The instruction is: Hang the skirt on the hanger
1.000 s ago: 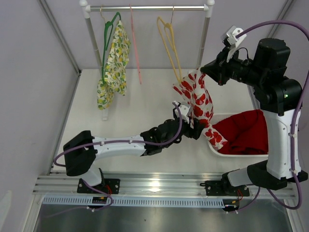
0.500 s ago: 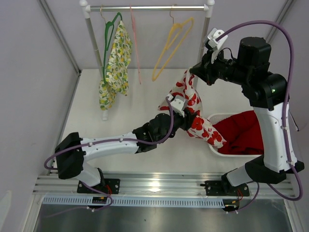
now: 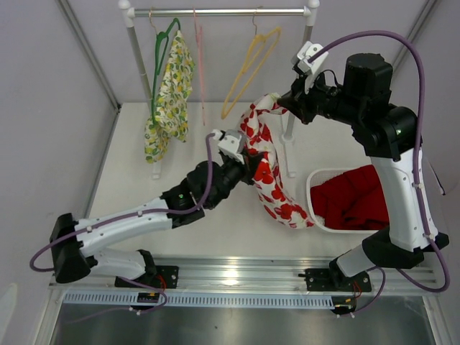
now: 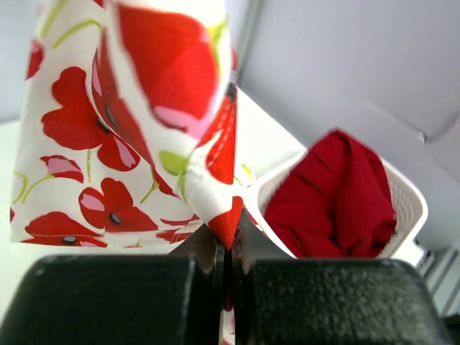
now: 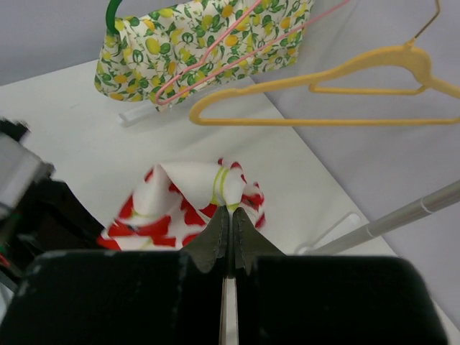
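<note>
The skirt [image 3: 267,162], white with red poppies, hangs in the air between both grippers, its lower end drooping beside the basket. My left gripper [image 3: 249,157] is shut on a lower fold of the skirt [image 4: 93,144], the cloth pinched at the left gripper's tips [image 4: 228,241]. Higher up, under the rail, my right gripper [image 3: 282,103] is shut on the top edge of the skirt [image 5: 180,201], cloth bunched at the right gripper's tips [image 5: 230,219]. A bare yellow hanger [image 3: 248,63] hangs tilted on the rail just left of the right gripper, and the same yellow hanger [image 5: 323,93] shows in the right wrist view.
A green hanger carrying a lemon-print garment [image 3: 171,90] and a thin pink hanger [image 3: 200,68] hang on the rail [image 3: 215,11]. The rack's right post [image 3: 307,43] stands behind the right gripper. A white basket [image 3: 310,190] holding red cloth [image 3: 356,201] sits at the right.
The left gripper closed on the skirt and moved left and up. The right gripper carried the skirt's top left toward the yellow hanger, which swung and tilted.
</note>
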